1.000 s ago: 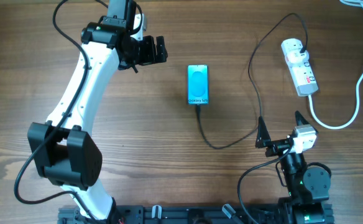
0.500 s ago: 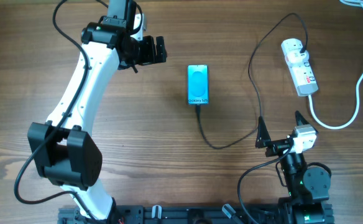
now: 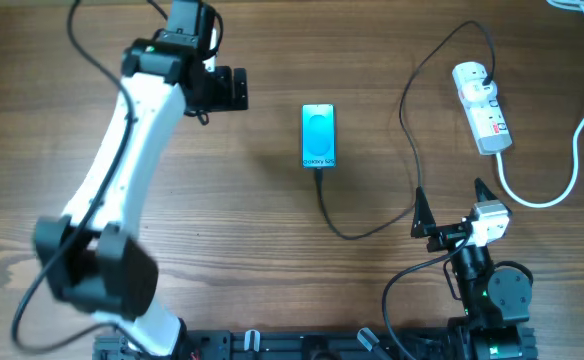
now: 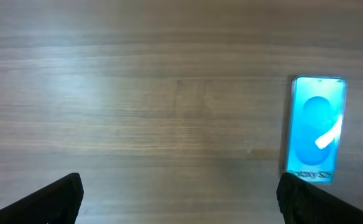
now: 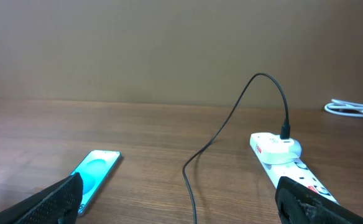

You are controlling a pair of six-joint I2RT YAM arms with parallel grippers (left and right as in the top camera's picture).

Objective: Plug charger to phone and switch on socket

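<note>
A brown wooden table fills the overhead view, its grain running from side to side in lighter and darker streaks. From the left wrist camera the same wood looks paler, washed by light. Behind the table's far edge, seen from the right wrist camera, rises a plain tan wall, unmarked, meeting the tabletop in a straight line

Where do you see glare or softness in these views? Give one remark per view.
Left wrist: a white glare streak crosses the phone; the wood grain looks soft. Overhead: evenly lit, but the left arm is blurred by motion. Right wrist: the socket and charger are crisp.
</note>
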